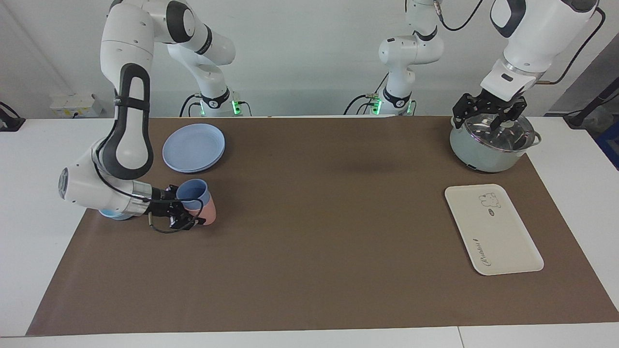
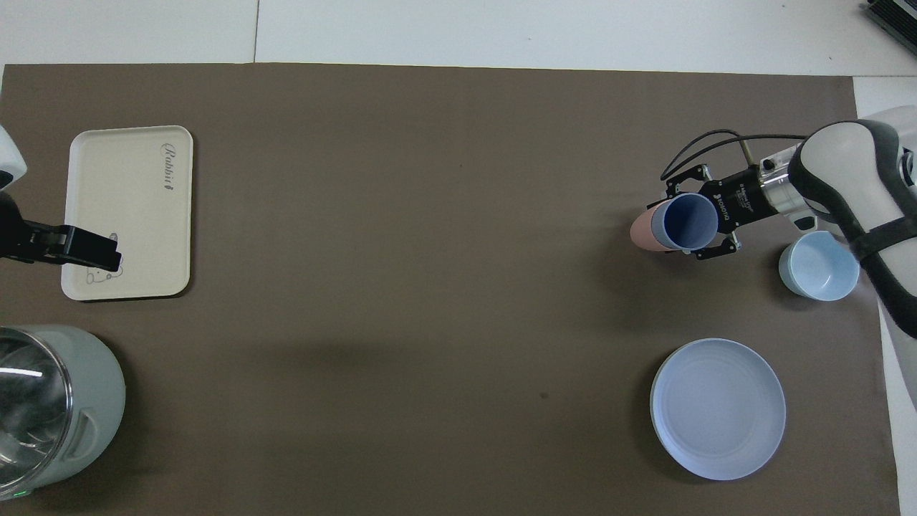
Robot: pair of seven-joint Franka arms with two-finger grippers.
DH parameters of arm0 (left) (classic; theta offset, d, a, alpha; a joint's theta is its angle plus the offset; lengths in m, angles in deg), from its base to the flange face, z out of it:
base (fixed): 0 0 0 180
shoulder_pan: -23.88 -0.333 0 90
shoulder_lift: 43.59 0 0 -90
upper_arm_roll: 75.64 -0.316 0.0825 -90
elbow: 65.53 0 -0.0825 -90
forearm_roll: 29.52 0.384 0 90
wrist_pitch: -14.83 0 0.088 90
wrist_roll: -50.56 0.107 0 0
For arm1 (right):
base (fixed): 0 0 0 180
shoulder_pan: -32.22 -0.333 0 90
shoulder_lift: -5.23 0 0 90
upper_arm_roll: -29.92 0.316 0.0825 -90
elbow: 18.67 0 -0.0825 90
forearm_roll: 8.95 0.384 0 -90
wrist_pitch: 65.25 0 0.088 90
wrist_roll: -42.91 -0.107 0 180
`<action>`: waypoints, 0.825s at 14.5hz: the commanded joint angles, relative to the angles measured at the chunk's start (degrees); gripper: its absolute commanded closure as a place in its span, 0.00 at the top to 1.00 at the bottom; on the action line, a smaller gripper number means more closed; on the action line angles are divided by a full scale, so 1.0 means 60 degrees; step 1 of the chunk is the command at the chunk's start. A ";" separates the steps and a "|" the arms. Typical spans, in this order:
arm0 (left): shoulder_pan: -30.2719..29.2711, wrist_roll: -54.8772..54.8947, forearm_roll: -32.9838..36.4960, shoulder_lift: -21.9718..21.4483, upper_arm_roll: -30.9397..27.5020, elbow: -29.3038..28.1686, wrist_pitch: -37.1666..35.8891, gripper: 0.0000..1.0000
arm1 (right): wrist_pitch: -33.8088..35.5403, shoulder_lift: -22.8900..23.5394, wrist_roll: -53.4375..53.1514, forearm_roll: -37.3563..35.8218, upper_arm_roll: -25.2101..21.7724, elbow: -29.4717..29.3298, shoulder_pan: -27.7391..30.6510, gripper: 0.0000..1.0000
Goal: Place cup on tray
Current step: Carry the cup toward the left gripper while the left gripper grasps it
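The periwinkle-blue cup (image 1: 192,191) sits nested in a pink cup (image 1: 209,212), and both are tilted on their side. My right gripper (image 1: 192,209) is shut on this pair and holds it low over the mat at the right arm's end of the table. In the overhead view the blue cup (image 2: 689,221) shows its dark inside between the right gripper's (image 2: 701,215) jaws, with the pink cup (image 2: 642,233) around its base. The cream tray (image 1: 493,232) (image 2: 129,215) lies bare at the left arm's end. My left gripper (image 1: 489,118) (image 2: 100,256) waits open high over the tray's end nearest the pot.
A light-blue bowl (image 2: 819,265) stands beside the right gripper's wrist. A round blue plate (image 1: 193,147) (image 2: 718,408) lies nearer to the robots than the cups. A grey-green pot (image 1: 491,150) (image 2: 43,408) with a glass lid stands nearer to the robots than the tray.
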 commanded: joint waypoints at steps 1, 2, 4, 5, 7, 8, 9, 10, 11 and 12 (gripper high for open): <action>0.0092 -0.0201 0.0015 -0.0265 0.0003 -0.0244 0.0202 1.00 | -0.0405 -0.0790 -0.0658 0.0295 -0.0041 0.0719 -0.0850 0.00; 0.0092 -0.0506 -0.0291 -0.0264 0.0017 -0.0229 0.0217 1.00 | -0.0625 -0.0907 -0.1300 0.0295 -0.0027 0.0719 -0.1215 0.00; 0.0266 -0.1412 -0.0571 -0.0264 0.0105 -0.0244 0.0465 1.00 | -0.1311 -0.1112 -0.2764 0.0354 -0.0027 0.0676 -0.2195 0.00; 0.0514 -0.1808 -0.0572 -0.0264 0.0105 -0.0287 0.0582 1.00 | -0.1823 -0.1200 -0.3497 0.0427 -0.0027 0.0661 -0.2650 0.00; 0.0750 -0.2337 -0.0572 -0.0265 0.0135 -0.0288 0.0758 1.00 | -0.2514 -0.1303 -0.4933 0.0515 -0.0027 0.0588 -0.3384 0.00; 0.1070 -0.2934 -0.0586 -0.0264 0.0178 -0.0288 0.0788 1.00 | -0.2662 -0.1362 -0.5404 0.0515 -0.0027 0.0573 -0.3808 0.00; 0.1639 -0.4042 -0.0587 -0.0337 0.0193 -0.0462 0.1005 1.00 | -0.2808 -0.1449 -0.5814 0.0515 -0.0027 0.0558 -0.4073 0.00; 0.2152 -0.5199 -0.0587 -0.0454 0.0193 -0.0797 0.1472 1.00 | -0.2955 -0.1552 -0.6225 0.0515 -0.0027 0.0544 -0.4308 0.00; 0.2549 -0.6081 -0.0587 -0.0585 0.0193 -0.1119 0.1955 1.00 | -0.3058 -0.1611 -0.6678 0.0515 -0.0027 0.0500 -0.4614 0.00; 0.3089 -0.6815 -0.0587 -0.0790 0.0208 -0.1659 0.2656 1.00 | -0.3262 -0.1684 -0.7147 0.0501 -0.0027 0.0442 -0.4792 0.00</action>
